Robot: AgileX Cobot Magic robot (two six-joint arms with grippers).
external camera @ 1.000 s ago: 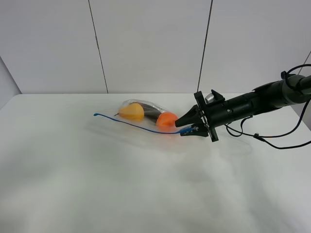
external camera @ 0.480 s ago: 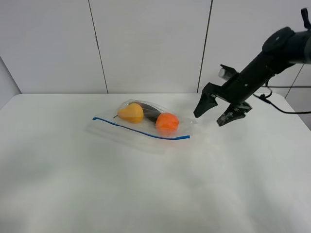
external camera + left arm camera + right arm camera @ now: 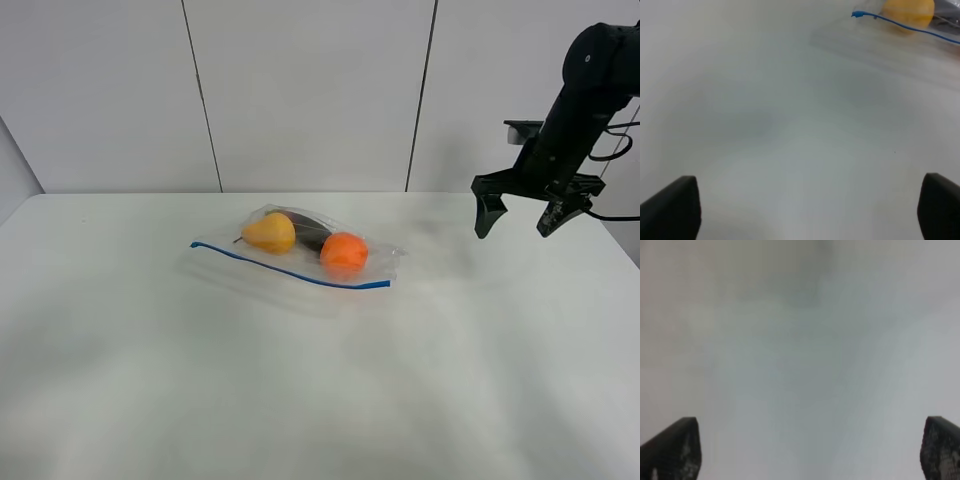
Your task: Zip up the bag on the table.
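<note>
The clear bag (image 3: 300,255) lies flat on the white table (image 3: 300,400), its blue seal strip (image 3: 290,270) along the near edge. Inside are a yellow pear (image 3: 270,233), an orange (image 3: 344,252) and a dark item (image 3: 310,230). My right gripper (image 3: 518,220) is open and empty, raised above the table's far right, well apart from the bag. Its fingertips (image 3: 670,450) show wide apart over bare table. The left arm is out of the exterior view; its wrist view shows open fingertips (image 3: 670,207), with the strip's end (image 3: 860,15) and the pear (image 3: 907,12) far off.
White wall panels stand behind the table. A black cable (image 3: 615,215) hangs by the right arm at the right edge.
My right gripper let go of the strip's right end, opened, and pulled back up and to the right. The bag settled flat on the table.
</note>
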